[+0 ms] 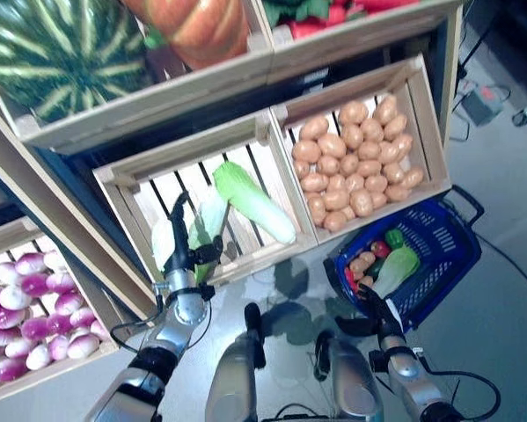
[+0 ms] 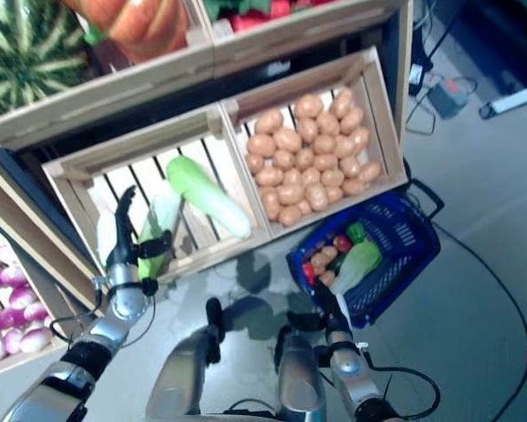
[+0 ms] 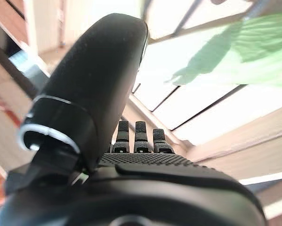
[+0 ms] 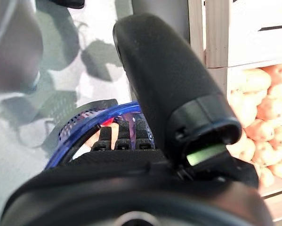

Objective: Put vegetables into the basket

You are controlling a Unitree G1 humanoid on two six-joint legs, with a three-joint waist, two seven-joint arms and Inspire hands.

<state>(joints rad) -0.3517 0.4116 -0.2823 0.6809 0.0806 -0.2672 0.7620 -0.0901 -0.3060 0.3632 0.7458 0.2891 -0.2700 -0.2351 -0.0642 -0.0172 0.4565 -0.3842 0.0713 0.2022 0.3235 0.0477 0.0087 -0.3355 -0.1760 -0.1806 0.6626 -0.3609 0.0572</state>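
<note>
My left hand (image 1: 180, 260) reaches into the slatted wooden crate (image 1: 122, 189). Its fingers are straight and its thumb is held clear above a pale green cabbage (image 1: 208, 215). A second long cabbage (image 1: 254, 202) lies just to the right of it. In the left wrist view the straight fingers (image 3: 138, 139) point at a slant across the crate's slats, with the cabbage (image 3: 253, 47) past them. The blue basket (image 1: 461, 233) stands on the floor at the right and holds a pale cabbage (image 1: 395, 268), small potatoes (image 1: 362, 262), and a red and a green vegetable. My right hand (image 1: 375, 309) is open at the basket's near rim (image 4: 84, 125).
The wooden stand's crates rise in tiers behind and to the left. A crate of potatoes (image 1: 355, 158) sits right above the basket. A crate edge (image 1: 69, 352) juts out at the lower left. Grey floor (image 1: 501, 334) lies to the right of the basket.
</note>
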